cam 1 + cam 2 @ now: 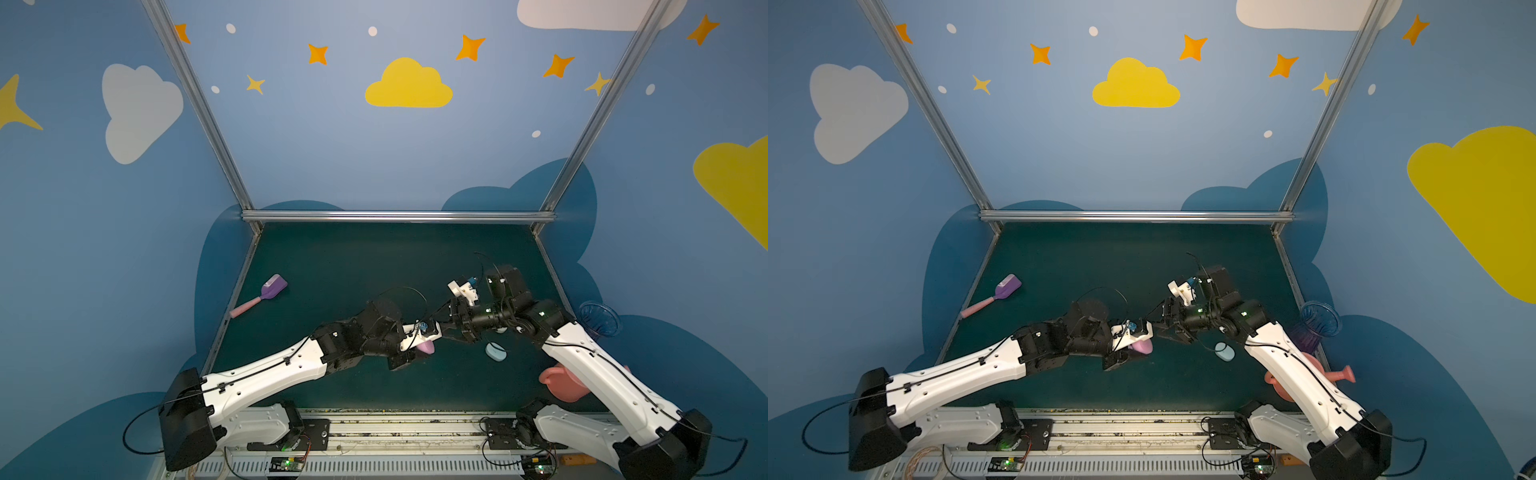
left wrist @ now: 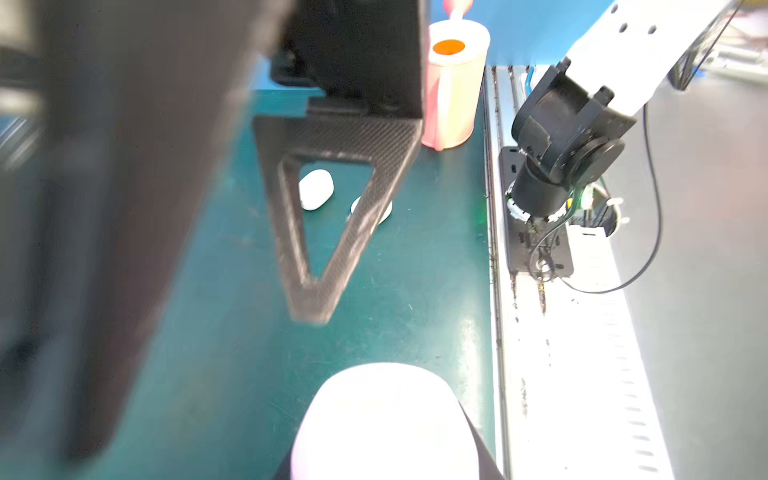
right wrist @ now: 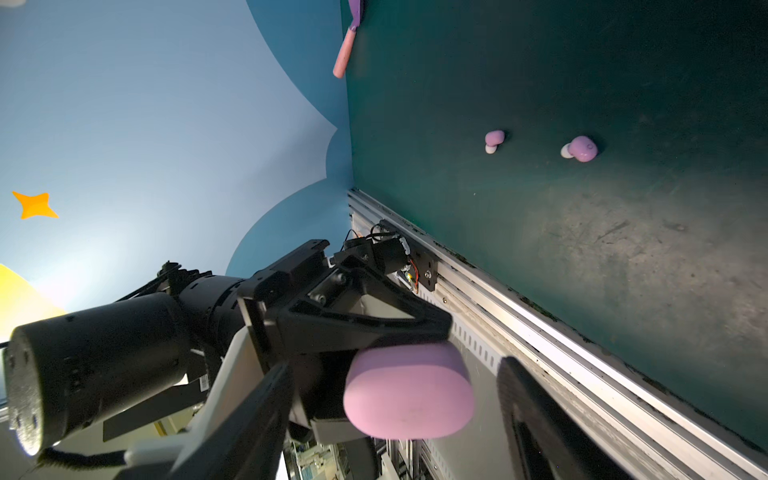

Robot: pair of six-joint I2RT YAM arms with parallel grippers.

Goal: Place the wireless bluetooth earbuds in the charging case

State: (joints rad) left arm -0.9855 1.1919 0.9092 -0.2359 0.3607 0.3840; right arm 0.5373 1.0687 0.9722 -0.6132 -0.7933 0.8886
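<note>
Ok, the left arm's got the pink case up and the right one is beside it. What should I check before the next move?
1. Left pincer clamped on pink case: ok.
2. Right pincer open, jaws spread either side of the case: ok.
3. Case lid open: not ok, it looks shut.
4. Pink earbuds in sight: ok, one and the other lie apart on the mat.
5. Which way the case's lid faces: cannot tell.
</note>
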